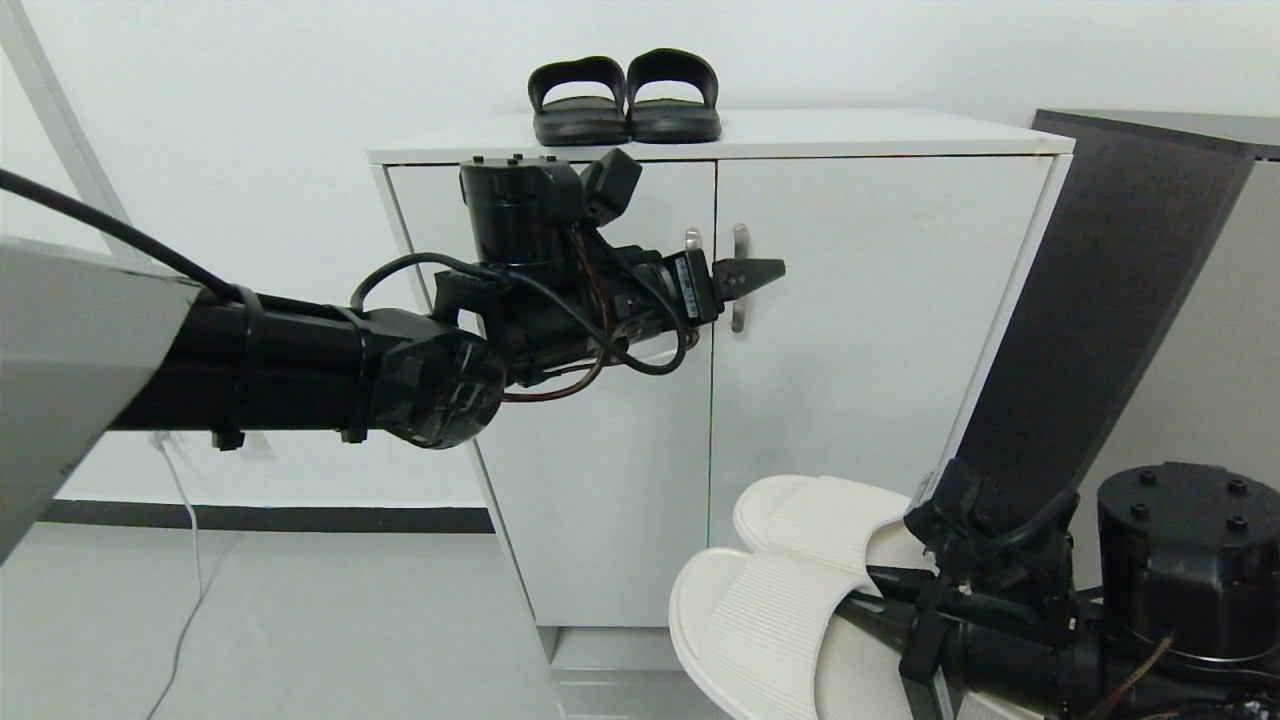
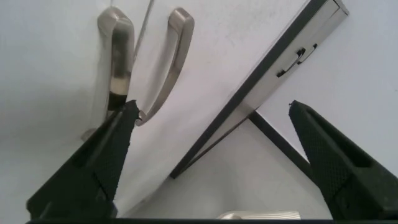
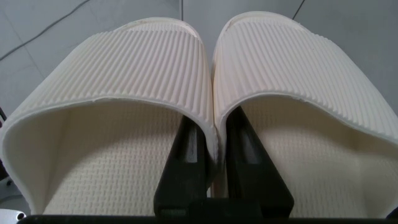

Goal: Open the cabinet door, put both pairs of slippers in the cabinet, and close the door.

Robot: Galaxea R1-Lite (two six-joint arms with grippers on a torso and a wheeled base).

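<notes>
hovering by the right door handle [image 1: 739,240], left gripper [image 1: 765,272] is gaping open; needs straddling it squarely before pulling. right gripper [image 3: 214,152] is pinching white slippers [image 1: 790,570].

A plain white wall [image 1: 250,120] takes up the background. Along its foot runs a black skirting strip [image 1: 270,518], where the wall meets a pale grey floor [image 1: 330,620] that is smooth and slightly glossy. A thin white cable [image 1: 196,560] hangs down the wall, crosses the strip and trails over the floor toward the near edge. At the upper left a pale grey frame bar [image 1: 55,120] slants up the wall (window or door, hard to tell). On the right stands a grey unit [image 1: 1220,330] with a dark side panel [image 1: 1100,300] and a dark top. The left wrist view shows a small dark handle [image 2: 297,58] on its grey face.
</notes>
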